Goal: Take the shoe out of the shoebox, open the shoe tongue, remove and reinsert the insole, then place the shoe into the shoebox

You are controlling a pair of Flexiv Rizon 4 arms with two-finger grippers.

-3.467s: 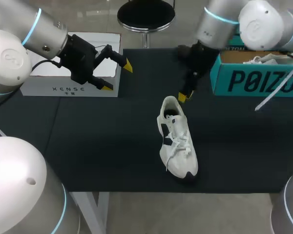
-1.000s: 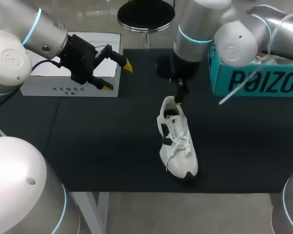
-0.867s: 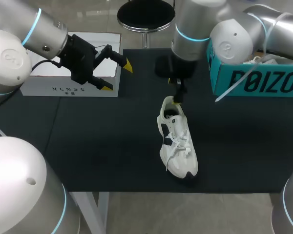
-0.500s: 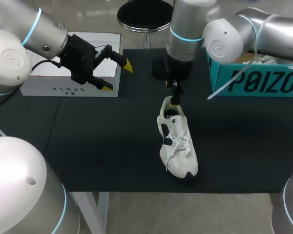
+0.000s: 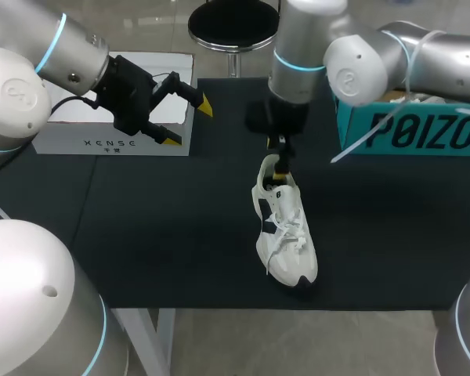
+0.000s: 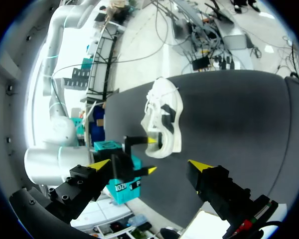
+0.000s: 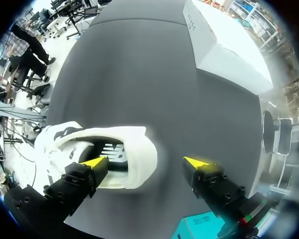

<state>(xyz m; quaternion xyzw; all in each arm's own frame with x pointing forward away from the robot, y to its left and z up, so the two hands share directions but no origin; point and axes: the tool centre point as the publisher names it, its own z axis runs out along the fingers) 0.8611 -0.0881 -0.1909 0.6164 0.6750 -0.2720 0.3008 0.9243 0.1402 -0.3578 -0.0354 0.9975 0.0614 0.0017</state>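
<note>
White lace-up sneaker (image 5: 284,227) is out of the teal cardboard shoebox (image 5: 407,129) and sits mid black desk (image 5: 141,204). Right jaws are apart, straddling the heel collar (one finger inside, one behind). Left jaws are apart, parked by the white carton (image 5: 113,137). Step in hand looks like tongue/insole. Next, probably: pinch the heel to steady it.

A robotics lab bench.
A black-topped table (image 5: 157,235) is flanked by two silver jointed arms, the left arm (image 5: 39,47) seen at 10 o'clock and the right arm (image 5: 360,59) at 1 o'clock; a white box (image 5: 102,139) is set at 11 o'clock and a teal shoebox (image 5: 411,129) at 2 o'clock.
</note>
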